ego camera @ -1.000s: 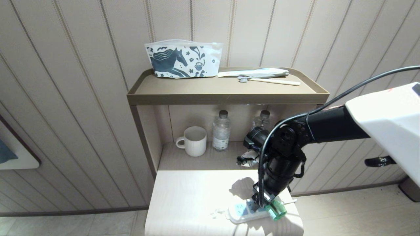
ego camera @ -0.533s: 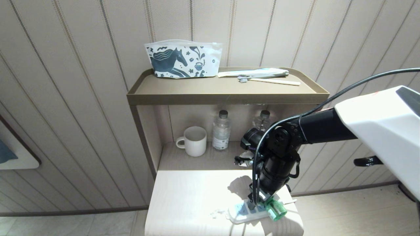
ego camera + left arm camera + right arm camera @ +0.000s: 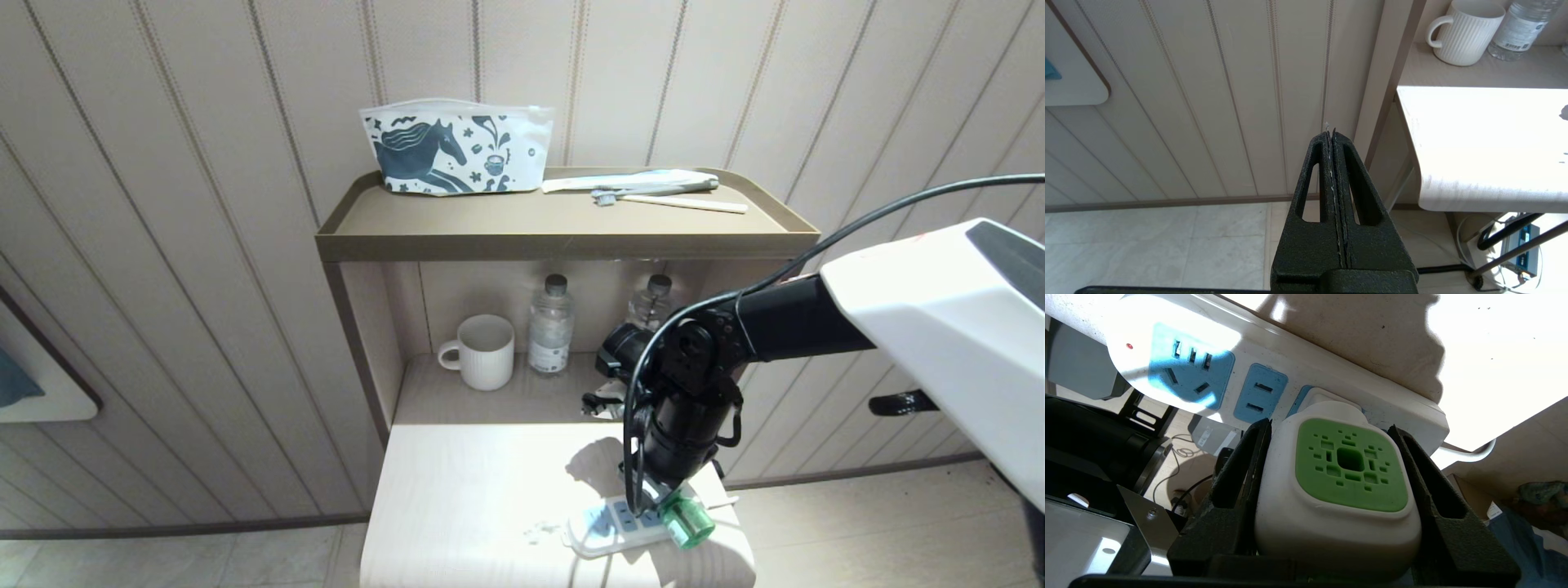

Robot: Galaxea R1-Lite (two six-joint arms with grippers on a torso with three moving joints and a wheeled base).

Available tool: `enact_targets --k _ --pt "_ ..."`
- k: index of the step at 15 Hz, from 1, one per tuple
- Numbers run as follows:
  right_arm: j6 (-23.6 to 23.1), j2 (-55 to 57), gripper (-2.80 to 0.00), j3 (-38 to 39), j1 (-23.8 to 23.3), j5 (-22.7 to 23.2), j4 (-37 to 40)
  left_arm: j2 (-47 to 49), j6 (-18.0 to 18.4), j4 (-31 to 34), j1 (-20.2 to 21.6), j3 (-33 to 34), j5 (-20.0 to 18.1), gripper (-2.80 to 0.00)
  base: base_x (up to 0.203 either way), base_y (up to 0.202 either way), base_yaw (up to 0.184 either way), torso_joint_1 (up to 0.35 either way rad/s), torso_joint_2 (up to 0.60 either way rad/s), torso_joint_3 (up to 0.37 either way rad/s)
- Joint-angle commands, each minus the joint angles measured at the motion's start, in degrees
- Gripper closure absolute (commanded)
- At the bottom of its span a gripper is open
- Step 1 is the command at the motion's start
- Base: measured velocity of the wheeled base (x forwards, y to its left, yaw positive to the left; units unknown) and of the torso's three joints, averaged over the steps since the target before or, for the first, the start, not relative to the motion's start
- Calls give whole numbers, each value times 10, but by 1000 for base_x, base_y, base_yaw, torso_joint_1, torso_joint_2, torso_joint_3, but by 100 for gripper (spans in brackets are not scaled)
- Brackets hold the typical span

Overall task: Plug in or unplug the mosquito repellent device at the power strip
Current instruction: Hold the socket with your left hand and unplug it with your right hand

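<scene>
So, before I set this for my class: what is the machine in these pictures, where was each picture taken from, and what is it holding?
It is a two-armed robot on a wheeled base. One picture comes from a camera on its head; the other two come from cameras on its wrists, looking along the fingers. In the head view the right gripper reaches down to a white power strip on a pale table. The right wrist view shows its black fingers pressed on both sides of the mosquito repellent device, whose plug sits in the strip's end socket. The left gripper is shut, holds nothing, and hangs beside the table. On the shelves behind stand a white mug, water bottles and a horse-print pouch.
</scene>
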Motion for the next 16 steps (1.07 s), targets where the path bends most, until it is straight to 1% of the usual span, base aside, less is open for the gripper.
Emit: enact_targets --k 1,4,5,6,7,9,10,11,13,14,15,16 --pt "-1 -2 0 2 0 0 2 1 0 1 0 0 1 0 0 0 0 0 0 0" --pt "0 -4 0 7 0 0 2 -1 2 4 1 -4 4 0 0 0 0 0 0 0" --pt "1 -5 0 8 0 0 2 8 4 3 1 -24 4 0 0 0 0 0 0 0" --pt "1 -5 0 8 -1 0 2 22 2 3 1 -62 4 0 0 0 0 0 0 0" --pt "1 -5 0 8 -1 1 1 53 -7 2 0 -117 5 0 0 0 0 0 0 0" --pt "1 -8 0 8 0 1 1 165 -23 0 0 -233 4 0 0 0 0 0 0 0" --pt "1 -8 0 8 0 2 2 236 -28 -5 0 -283 -4 0 0 0 0 0 0 0" --pt "1 -8 0 8 -1 3 1 303 -31 -13 0 -323 -20 0 0 0 0 0 0 0" --pt "1 -8 0 8 -1 4 1 435 -31 -48 -7 -362 -72 0 0 0 0 0 0 0" --pt "1 -8 0 7 -1 3 1 495 -31 -67 -26 -369 -93 0 0 0 0 0 0 0" --pt "1 -8 0 7 -1 2 1 538 -31 -86 -52 -372 -107 0 0 0 0 0 0 0" --pt "1 -9 0 6 -2 2 1 579 -30 -111 -98 -361 -109 0 0 0 0 0 0 0"
